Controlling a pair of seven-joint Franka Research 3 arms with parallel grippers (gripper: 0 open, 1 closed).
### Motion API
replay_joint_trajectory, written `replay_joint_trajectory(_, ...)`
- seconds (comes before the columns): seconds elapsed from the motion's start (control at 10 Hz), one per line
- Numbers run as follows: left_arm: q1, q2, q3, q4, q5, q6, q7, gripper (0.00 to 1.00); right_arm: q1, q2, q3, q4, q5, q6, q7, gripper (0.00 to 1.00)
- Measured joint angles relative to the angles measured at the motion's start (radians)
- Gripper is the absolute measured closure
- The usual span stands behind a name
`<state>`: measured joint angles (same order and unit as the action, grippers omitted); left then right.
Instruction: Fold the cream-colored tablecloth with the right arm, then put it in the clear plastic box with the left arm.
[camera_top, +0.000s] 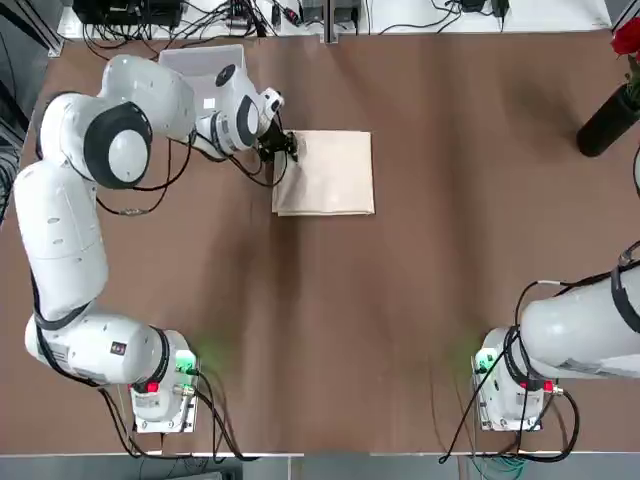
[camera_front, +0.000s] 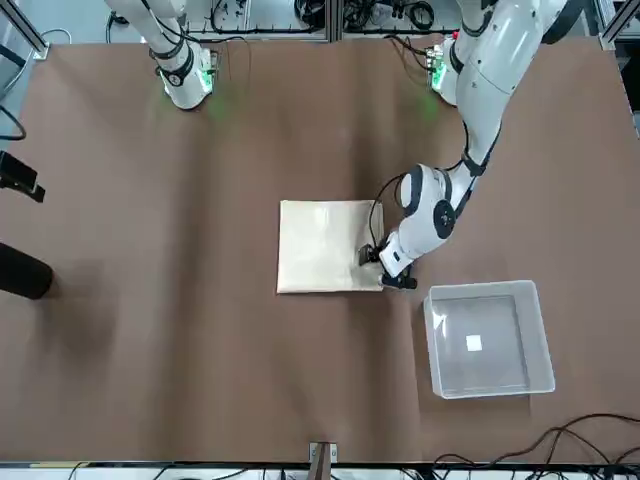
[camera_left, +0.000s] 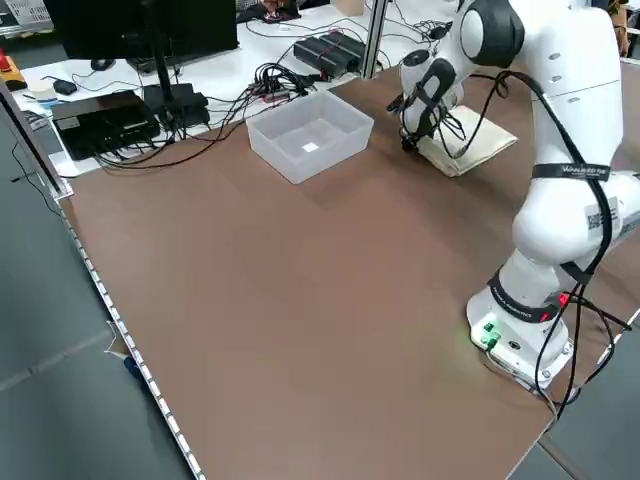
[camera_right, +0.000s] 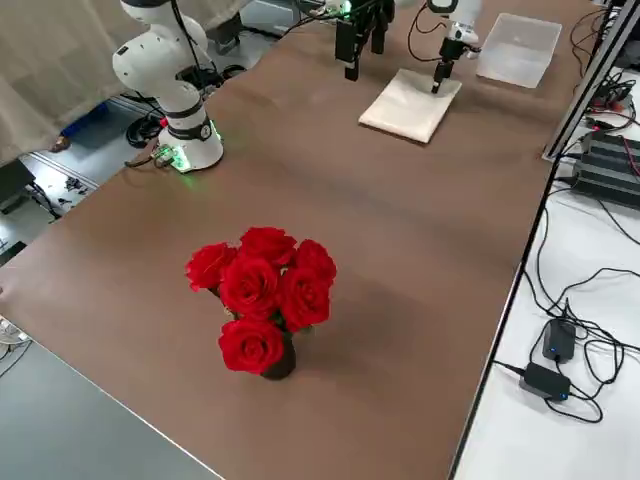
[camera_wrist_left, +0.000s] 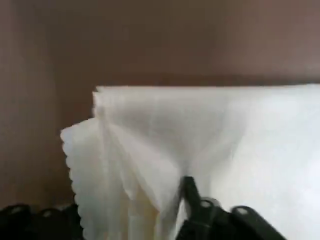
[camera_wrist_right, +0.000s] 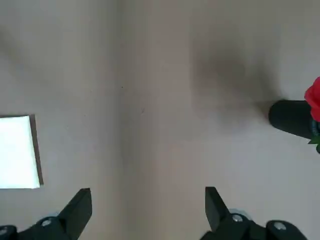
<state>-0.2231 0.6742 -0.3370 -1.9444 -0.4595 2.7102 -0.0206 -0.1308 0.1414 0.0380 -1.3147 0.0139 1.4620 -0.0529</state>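
A brown bench (camera_top: 330, 320) carries a folded cream-colored tablecloth (camera_top: 332, 172) toward its far edge, a clear plastic box (camera_front: 487, 340) at the far left corner, and a vase of red roses (camera_right: 262, 300) far right.

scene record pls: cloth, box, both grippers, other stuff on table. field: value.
cloth: cream-colored tablecloth, folded into a flat layered square, lying on the table
box: clear plastic box, empty, beside the cloth on the robot's left, apart from it
left gripper: left gripper down at the cloth's edge nearest the box, fingers astride the lifted layers, part closed; grip not confirmed
right gripper: right gripper open, holding nothing, raised above bare table away from the cloth
other: red roses in a dark vase at the table's right edge
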Motion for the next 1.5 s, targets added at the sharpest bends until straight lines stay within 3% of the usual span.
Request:
replay_joint_trajectory(0.3, -0.008, -0.033, -0.006, -0.022, 0.0, 0.002, -0.005, 0.88, 0.001, -0.021, 0.004, -0.097, 0.0, 0.112, 0.0, 0.0)
replay_joint_trajectory(0.6, 0.003, -0.078, -0.002, -0.037, 0.0, -0.053, -0.004, 0.89, 0.002, -0.035, 0.004, -0.153, 0.0, 0.182, -0.001, 0.0)
replay_joint_trajectory(0.9, 0.119, -0.205, 0.006, -0.032, 0.087, -0.359, -0.003, 0.89, 0.005, -0.038, 0.005, -0.188, 0.0, 0.216, -0.002, 0.0)
replay_joint_trajectory(1.1, 0.165, -0.278, 0.014, -0.032, 0.151, -0.481, -0.032, 0.89, 0.035, -0.047, -0.022, -0.191, 0.0, 0.217, -0.003, 0.0)
replay_joint_trajectory(1.3, 0.156, -0.324, 0.012, -0.003, 0.271, -0.608, -0.187, 0.89, 0.09, -0.058, -0.071, -0.19, 0.0, 0.23, -0.003, 0.0)
replay_joint_trajectory(1.5, 0.082, -0.328, 0.008, 0.043, 0.313, -0.67, -0.36, 0.89, 0.097, -0.069, -0.081, -0.188, 0.0, 0.239, -0.002, 0.0)
